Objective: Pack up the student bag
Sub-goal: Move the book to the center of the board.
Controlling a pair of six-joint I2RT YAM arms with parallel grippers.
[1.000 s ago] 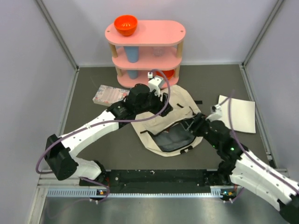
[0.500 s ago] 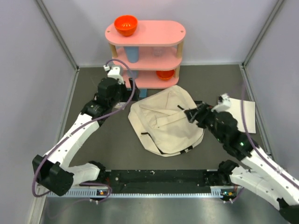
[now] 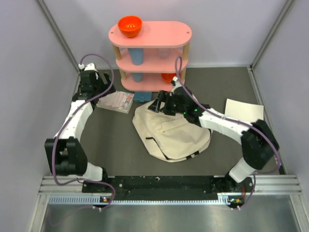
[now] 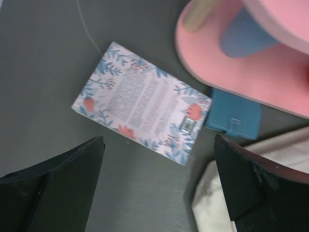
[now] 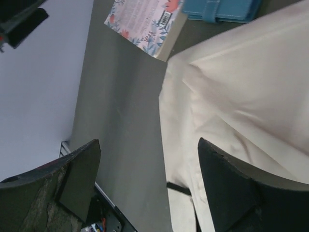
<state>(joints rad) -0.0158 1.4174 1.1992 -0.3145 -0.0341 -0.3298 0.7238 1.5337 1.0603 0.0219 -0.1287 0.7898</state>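
Note:
The student bag (image 3: 171,131), cream canvas with black straps, lies shut in the middle of the table. It also shows in the right wrist view (image 5: 241,96) and as a corner in the left wrist view (image 4: 251,159). My right gripper (image 3: 155,105) is open and empty, hovering over the bag's far left edge (image 5: 149,193). My left gripper (image 3: 99,94) is open and empty at the far left, just above a floral-covered book (image 3: 116,100). In the left wrist view the book (image 4: 142,104) lies flat just beyond the gripper (image 4: 157,193).
A blue wallet-like case (image 3: 141,96) lies between the book and a pink three-tier shelf (image 3: 149,35). The shelf holds an orange bowl (image 3: 130,25) on top, a blue cup (image 3: 136,56) and another orange bowl (image 3: 169,76). A flat white sheet (image 3: 244,115) lies at the right.
The bag, open a second ago, now lies shut. My left arm swung from over the bag to the far left by the book. My right arm crossed to the bag's far left edge.

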